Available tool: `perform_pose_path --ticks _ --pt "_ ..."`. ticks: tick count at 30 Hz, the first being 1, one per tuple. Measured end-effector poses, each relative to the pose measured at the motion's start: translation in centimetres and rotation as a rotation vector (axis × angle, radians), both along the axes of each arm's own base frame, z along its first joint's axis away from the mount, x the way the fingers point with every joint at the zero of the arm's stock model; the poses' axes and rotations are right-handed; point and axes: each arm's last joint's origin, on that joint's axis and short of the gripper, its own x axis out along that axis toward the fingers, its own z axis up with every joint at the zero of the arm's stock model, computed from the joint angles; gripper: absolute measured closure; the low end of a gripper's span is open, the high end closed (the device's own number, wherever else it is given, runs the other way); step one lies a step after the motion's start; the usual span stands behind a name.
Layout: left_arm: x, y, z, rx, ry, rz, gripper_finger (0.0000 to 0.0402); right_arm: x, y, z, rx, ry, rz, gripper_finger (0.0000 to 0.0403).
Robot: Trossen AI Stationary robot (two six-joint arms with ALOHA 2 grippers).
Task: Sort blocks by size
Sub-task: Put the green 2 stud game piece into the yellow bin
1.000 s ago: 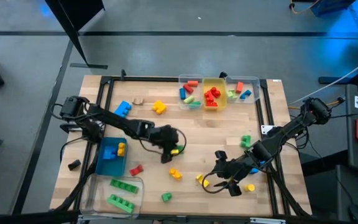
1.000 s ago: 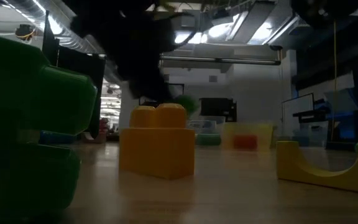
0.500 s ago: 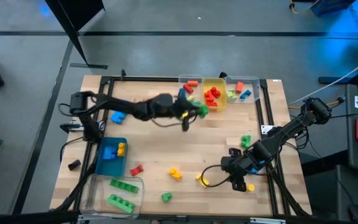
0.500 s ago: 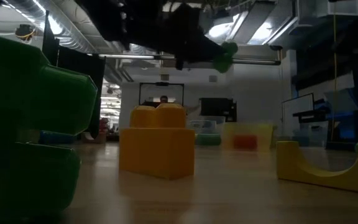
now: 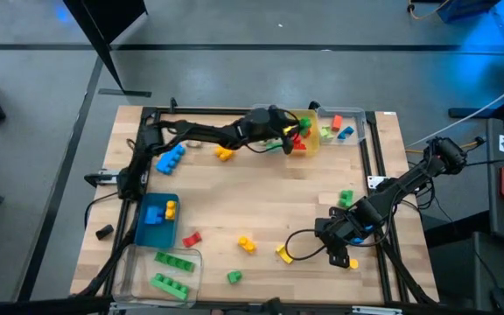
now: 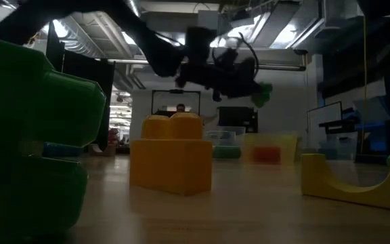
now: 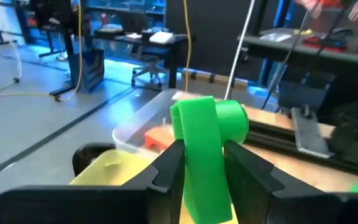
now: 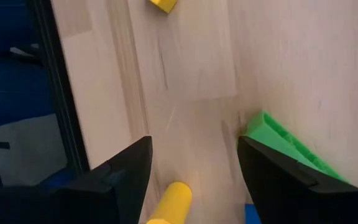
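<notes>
A green block (image 7: 205, 146) sits pinched between the left gripper (image 5: 285, 137) fingers above the yellow bin (image 5: 303, 118); the wrist view shows that grip; the right gripper (image 8: 191, 168) hangs spread wide over the wooden table (image 5: 234, 197); overhead ducts (image 6: 93, 30) show low.

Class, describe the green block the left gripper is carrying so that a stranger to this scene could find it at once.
Start at the row of three small bins along the table's far edge. Above the yellow middle bin hovers the left gripper, pinching a green block between its fingers. Unlike every other block, which lies in a bin or on the table, this one is in the air.
</notes>
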Motion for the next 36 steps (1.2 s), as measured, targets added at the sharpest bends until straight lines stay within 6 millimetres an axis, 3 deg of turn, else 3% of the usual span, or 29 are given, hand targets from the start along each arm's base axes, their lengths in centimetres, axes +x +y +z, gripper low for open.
perform_pose_path --ticks 8,15,22,26,36 --pt "0.5 1.4 -2.3 -0.052 0.02 0.029 0.0302 0.0 -0.1 0.0 -0.01 -0.002 -0.007 0.0165" --pt "0.5 1.5 -2.3 -0.129 0.006 0.041 0.0301 -0.9 -1.2 -0.4 -0.17 0.079 -0.22 0.0165" --pt "-0.1 0.8 1.5 -0.119 -0.057 0.027 0.03 -3.6 -3.5 -0.4 -0.449 0.315 -0.612 0.0165" --pt "-0.4 0.2 3.1 -0.103 -0.062 0.008 0.03 -4.3 -4.6 -0.2 -0.565 0.342 -0.771 0.0165" --pt "-1.2 -3.2 5.5 -0.055 0.103 -0.065 0.03 -3.0 -7.5 -2.9 -0.51 0.362 -0.971 0.0165"
